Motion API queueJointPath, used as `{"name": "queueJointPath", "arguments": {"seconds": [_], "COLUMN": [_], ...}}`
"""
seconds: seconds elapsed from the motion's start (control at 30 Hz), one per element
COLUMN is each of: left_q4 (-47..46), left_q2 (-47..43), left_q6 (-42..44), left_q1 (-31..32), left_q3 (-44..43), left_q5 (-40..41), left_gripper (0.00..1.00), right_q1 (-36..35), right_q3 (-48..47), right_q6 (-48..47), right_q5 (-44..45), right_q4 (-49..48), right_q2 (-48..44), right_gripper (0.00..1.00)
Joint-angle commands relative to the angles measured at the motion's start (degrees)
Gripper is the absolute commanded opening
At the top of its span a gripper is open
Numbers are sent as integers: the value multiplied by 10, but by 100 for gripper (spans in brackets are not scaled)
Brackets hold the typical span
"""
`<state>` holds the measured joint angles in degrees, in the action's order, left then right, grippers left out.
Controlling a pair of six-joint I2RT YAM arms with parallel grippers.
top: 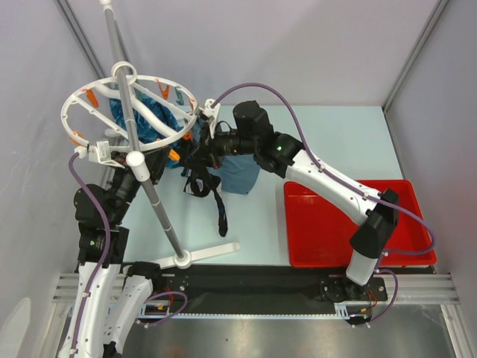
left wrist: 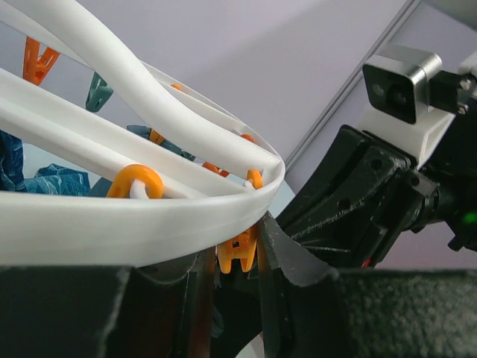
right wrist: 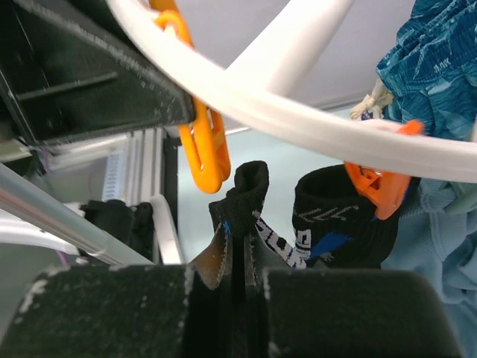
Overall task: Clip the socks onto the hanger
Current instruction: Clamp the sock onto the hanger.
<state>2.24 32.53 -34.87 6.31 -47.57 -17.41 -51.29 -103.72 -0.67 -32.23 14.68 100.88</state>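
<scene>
The white ring hanger point(top: 74, 101) stands on a grey pole. My right gripper point(right wrist: 237, 250) is shut on the cuff of a black sock point(right wrist: 246, 195) with white marks. It holds the sock just below and right of an orange clip point(right wrist: 205, 153) on the ring point(right wrist: 298, 123). A second black sock point(right wrist: 335, 224) hangs from another orange clip point(right wrist: 380, 188). My left gripper point(left wrist: 235, 257) is under the ring's rim point(left wrist: 149, 224), shut on an orange clip point(left wrist: 238, 253). In the top view both grippers meet at the ring's right edge, and the black socks point(top: 216, 190) dangle below.
Blue patterned cloths point(top: 141, 115) hang inside the ring. A grey-blue cloth point(top: 240, 175) hangs by the right arm. A red tray point(top: 350, 224) lies at the right. The stand's pole point(top: 153, 198) slants to its white base point(top: 209, 253). The right arm's camera point(left wrist: 399, 78) sits close to my left gripper.
</scene>
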Motion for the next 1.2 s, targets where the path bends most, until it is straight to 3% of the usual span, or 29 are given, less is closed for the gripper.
{"name": "queueJointPath", "arguments": {"seconds": [0.0,0.57,0.93,1.17], "left_q4": [6,-20,-35,7], "left_q2": [-5,2,-1,-11], "left_q6": [13,-12,-41,-86], "left_q1": [5,5,5,5], "left_q3": [5,8,10,8], "left_q5": [-88,-131,-121,-44], "left_gripper": [0,0,0,0], "right_q1": [24,52,52,49], "right_q3": [-30,6,25,46], "right_q6": [79,201,212,188], "right_q5": [-37,-175,-180,-153], "right_q4": [-26,-105,-131,-127], "right_q2": [-8,-5,-2,-12], "right_gripper": [0,0,0,0]}}
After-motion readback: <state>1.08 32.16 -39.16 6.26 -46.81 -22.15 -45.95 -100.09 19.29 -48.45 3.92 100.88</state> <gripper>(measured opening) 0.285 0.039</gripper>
